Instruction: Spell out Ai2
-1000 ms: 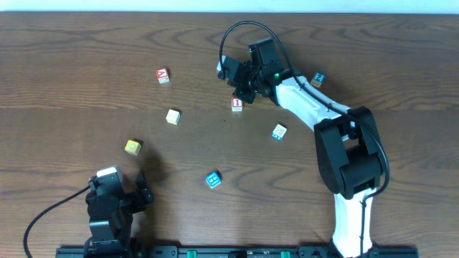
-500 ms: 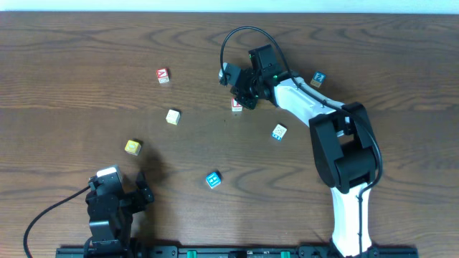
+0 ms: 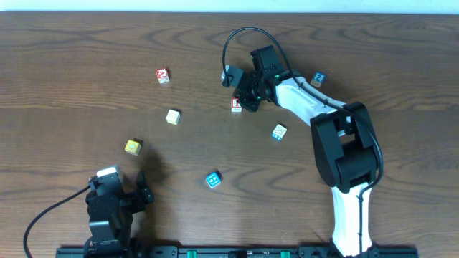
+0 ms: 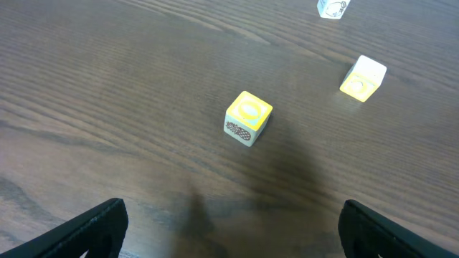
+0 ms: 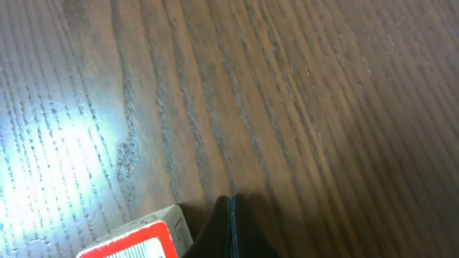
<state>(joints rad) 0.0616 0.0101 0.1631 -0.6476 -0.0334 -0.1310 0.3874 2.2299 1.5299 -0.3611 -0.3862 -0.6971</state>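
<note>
Nothing is spelled yet: the A block (image 3: 163,75), the red-edged block (image 3: 236,105) that is likely the i, and the 2 block (image 3: 318,79) lie well apart on the table (image 3: 72,43). My right gripper (image 3: 244,98) is at the red-edged block, and the gripper is shut. My left gripper (image 4: 229,229) is spread wide, holding nothing.

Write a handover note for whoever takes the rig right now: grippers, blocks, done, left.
Left gripper: open, holding nothing, parked at the table's near-left edge. A yellow block lies ahead of it.
Right gripper: down at the i block. The wrist view shows one finger beside it; it is not gripped.
Blocks: A block to the left, 2 block to the right, i between them. All are apart, not in a row.
Done: nothing spelled yet.
Left: line up A, i, 2.
</note>
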